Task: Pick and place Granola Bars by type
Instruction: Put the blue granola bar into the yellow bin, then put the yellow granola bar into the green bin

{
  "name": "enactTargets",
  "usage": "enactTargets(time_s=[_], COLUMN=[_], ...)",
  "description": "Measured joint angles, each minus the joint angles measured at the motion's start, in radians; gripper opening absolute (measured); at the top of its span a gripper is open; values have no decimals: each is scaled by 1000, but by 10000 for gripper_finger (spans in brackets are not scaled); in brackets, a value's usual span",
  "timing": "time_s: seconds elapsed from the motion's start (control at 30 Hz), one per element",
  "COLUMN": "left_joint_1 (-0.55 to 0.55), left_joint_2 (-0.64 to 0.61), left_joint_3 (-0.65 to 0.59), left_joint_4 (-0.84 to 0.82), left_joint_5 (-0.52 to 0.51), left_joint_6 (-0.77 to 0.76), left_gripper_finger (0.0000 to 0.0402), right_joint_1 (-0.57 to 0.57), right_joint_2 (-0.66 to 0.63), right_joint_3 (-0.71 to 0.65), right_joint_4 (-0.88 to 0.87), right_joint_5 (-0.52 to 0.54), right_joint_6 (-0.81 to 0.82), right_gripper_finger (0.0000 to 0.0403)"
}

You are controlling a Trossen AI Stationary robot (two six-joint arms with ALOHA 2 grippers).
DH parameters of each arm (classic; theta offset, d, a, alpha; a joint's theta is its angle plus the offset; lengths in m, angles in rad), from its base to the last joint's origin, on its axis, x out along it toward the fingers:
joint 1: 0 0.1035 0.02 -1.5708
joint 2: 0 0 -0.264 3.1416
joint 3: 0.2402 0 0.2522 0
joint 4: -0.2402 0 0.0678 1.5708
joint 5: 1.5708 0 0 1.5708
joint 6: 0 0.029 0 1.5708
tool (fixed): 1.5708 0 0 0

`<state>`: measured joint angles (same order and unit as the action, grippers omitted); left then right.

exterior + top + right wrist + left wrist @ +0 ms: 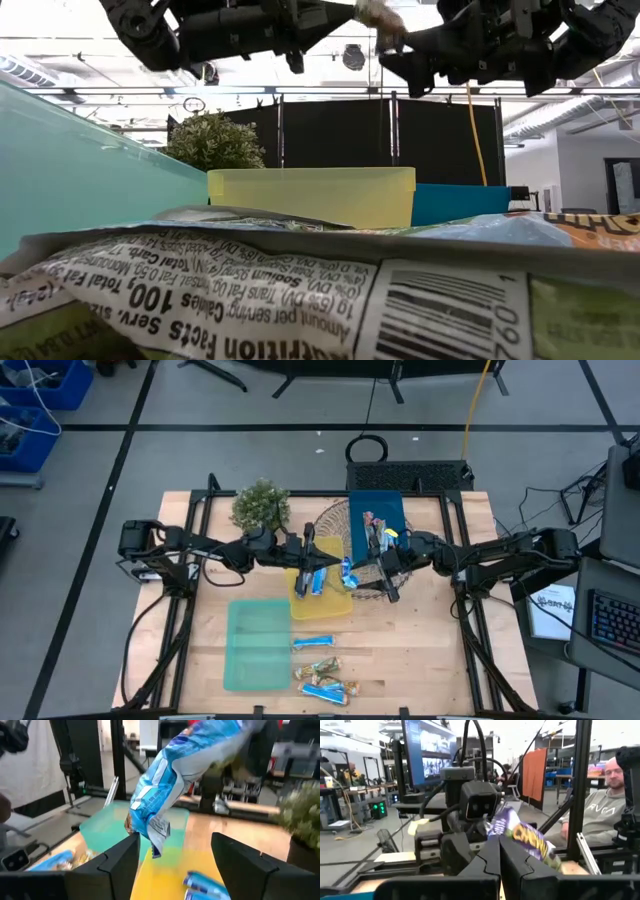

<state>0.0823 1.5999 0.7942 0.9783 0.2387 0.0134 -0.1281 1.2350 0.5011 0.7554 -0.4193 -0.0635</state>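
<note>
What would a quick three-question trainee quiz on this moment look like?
1. True or false: the right gripper is shut.
2. Which colour of tray sits on the wicker mat? A green, B yellow, C blue.
3. Fill in: the loose granola bars on the table lie beside the ____ tray.

Key:
1. False: its jaws are open.
2. C, the blue tray.
3. Green: they lie beside the green tray.
</note>
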Motion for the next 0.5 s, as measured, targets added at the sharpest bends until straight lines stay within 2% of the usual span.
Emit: enactTargets(time_s=[0.17,0.5], left_joint_1=[-14,-26], left_joint_2=[-61,-76], left_joint_3=[0,0], left_joint_4=[-95,-164], left_joint_5=[-45,-95], left_joint_6=[53,70], left_gripper_finger=[0,0], right_joint_1=[0,0], right_joint_2=[0,-4], right_joint_3=[0,0], right_joint_4=[-39,-51], right_joint_5=[0,0], right_joint_6=[0,0], right_gripper_finger=[259,278])
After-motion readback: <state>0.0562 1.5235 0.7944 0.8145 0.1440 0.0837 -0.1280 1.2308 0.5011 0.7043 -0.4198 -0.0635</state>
